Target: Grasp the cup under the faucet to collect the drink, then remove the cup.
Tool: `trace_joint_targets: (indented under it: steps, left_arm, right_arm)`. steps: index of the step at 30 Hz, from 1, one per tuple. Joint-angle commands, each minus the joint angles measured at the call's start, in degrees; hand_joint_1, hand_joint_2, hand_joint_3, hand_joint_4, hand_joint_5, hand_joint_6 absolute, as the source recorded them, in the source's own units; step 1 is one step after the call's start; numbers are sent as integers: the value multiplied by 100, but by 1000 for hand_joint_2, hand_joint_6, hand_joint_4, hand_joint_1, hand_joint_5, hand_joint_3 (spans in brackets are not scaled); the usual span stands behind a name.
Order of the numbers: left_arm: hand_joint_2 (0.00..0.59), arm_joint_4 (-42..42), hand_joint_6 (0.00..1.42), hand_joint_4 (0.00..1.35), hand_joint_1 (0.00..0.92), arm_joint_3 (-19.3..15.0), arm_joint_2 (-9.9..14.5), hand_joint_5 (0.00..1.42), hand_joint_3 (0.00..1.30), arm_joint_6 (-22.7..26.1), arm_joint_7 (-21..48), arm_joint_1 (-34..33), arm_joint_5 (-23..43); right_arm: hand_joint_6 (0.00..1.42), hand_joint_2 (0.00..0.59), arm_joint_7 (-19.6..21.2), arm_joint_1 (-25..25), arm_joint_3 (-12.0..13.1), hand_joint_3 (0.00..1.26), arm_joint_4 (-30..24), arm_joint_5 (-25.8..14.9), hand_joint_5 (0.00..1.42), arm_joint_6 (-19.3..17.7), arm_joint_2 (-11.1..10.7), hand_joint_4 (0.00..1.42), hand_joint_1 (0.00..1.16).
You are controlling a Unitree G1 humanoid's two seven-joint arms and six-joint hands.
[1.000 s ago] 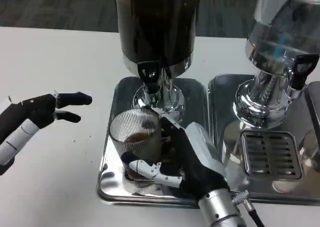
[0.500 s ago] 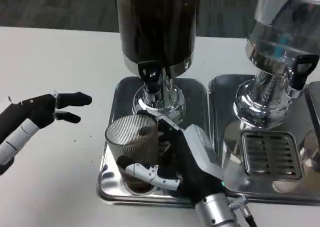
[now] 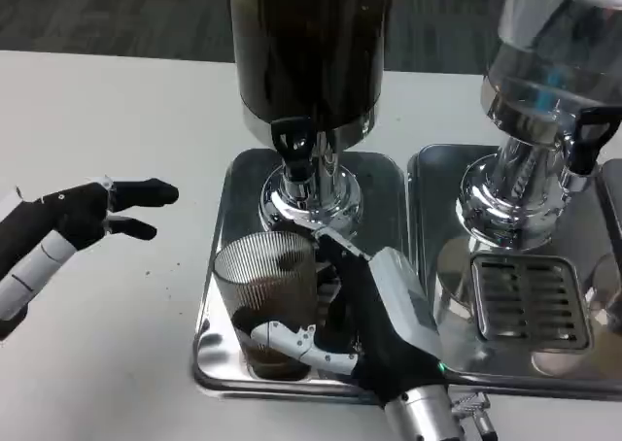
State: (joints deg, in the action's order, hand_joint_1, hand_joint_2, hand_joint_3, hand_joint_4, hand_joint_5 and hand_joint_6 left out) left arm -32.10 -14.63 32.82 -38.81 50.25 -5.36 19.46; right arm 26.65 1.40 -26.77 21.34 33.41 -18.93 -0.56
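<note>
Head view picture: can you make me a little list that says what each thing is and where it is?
cup: ribbed clear glass cup with a little brown drink at the bottom, standing on the tray below the tap
tray: shiny metal drip tray
dispenser: tall dark drink dispenser with a black tap
right hand: right hand grips the cup
left hand: left hand over the white table, holding nothing, fingers apart
neighbour: clear dispenser on the right, over a slotted grate

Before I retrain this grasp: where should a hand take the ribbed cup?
Around the lower wall of the ribbed cup, from its right, as the right hand does: it stands upright, mouth open, with the faucet overhead blocking any top approach.
</note>
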Motion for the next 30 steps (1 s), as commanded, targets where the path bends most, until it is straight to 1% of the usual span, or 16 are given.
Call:
trace_joint_targets:
  steps: [1, 6, 15, 19, 27, 30]
  left_arm:
    - [137, -15, 377, 270, 0, 45, 65, 197, 367, 47, 21, -52, -99]
    - [139, -27, 377, 270, 0, 55, 61, 197, 363, 45, 12, -60, -113]
    - [140, -21, 377, 270, 0, 63, 53, 197, 355, 46, 17, -62, -111]
    - [140, -21, 377, 270, 0, 68, 51, 197, 355, 47, 18, -67, -112]
    - [140, -50, 382, 270, 0, 87, 49, 197, 354, 56, 28, -89, -117]
    - [140, -47, 385, 270, 0, 92, 47, 197, 354, 56, 31, -82, -114]
  right_arm:
    - [1120, 226, 114, -53, 74, 380, 120, -21, 799, -128, 11, 561, 691]
    - [1136, 228, 249, -76, 126, 391, 118, -14, 814, -225, 28, 574, 699]
    - [1156, 227, 344, -142, 329, 407, -10, -81, 826, -379, 15, 592, 696]
    - [1171, 231, 406, -188, 413, 430, -41, -94, 841, -441, 42, 607, 703]
    - [1178, 231, 574, -283, 540, 443, -159, -115, 865, -592, 60, 619, 705]
    - [1178, 231, 569, -290, 559, 445, -204, -96, 869, -559, 56, 619, 706]
